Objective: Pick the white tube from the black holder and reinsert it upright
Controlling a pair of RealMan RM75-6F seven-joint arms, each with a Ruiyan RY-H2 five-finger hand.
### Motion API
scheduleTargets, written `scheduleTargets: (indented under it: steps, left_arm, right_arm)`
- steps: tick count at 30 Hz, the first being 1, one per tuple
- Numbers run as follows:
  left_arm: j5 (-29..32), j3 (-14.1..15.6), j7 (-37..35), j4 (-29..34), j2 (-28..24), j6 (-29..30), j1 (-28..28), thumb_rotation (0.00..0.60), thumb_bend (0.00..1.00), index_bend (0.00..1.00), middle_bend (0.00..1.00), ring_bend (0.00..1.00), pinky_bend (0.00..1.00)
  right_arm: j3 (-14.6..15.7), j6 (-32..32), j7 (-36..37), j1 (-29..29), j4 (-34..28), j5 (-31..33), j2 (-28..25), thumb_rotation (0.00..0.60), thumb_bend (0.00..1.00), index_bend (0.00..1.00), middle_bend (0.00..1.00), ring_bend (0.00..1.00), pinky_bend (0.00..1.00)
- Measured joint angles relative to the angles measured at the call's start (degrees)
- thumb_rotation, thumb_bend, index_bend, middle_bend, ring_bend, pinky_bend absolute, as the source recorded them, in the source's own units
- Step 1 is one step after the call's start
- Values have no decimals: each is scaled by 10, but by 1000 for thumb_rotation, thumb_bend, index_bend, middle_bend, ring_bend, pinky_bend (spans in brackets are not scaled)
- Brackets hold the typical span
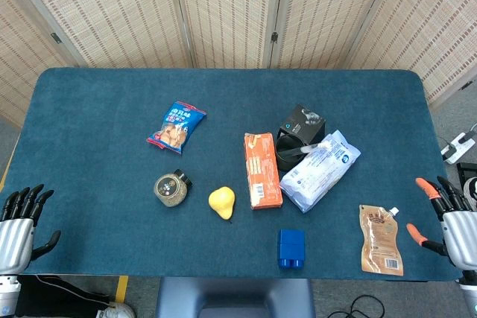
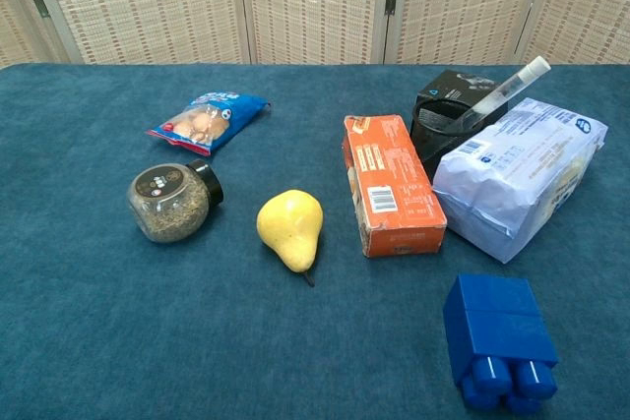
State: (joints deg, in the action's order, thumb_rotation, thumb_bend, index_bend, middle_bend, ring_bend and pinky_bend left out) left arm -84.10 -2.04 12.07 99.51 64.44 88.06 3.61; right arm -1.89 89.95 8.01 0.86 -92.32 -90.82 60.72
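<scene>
The black holder stands right of the table's centre. A white tube sits in it at a slant, its upper end leaning out to the right over the white-and-blue pouch. My left hand hangs open at the table's front left corner, far from the holder. My right hand hangs at the front right edge, fingers spread, holding nothing. The chest view shows neither hand.
An orange carton lies left of the holder, a white-and-blue pouch right of it. Also on the table: a yellow pear, spice jar, blue snack bag, blue block, brown spouted pouch.
</scene>
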Motion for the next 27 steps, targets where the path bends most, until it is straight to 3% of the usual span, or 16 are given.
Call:
scheduleTargets:
  steps: [17, 23, 27]
  left_arm:
    - [9, -5, 22, 11, 6, -26, 14, 600, 322, 176, 112, 55, 93]
    - [12, -4, 17, 9, 6, -28, 13, 600, 322, 177, 113, 56, 93]
    - [14, -4, 13, 8, 5, -30, 13, 600, 322, 178, 113, 56, 93]
  right_arm:
    - [-8, -60, -5, 29, -12, 27, 2, 600, 186, 117, 247, 122, 137]
    - [-28, -110, 6, 59, -30, 61, 1, 600, 304, 178, 291, 135, 144]
    - [-53, -154, 14, 87, -44, 110, -3, 600, 308, 241, 310, 137, 146]
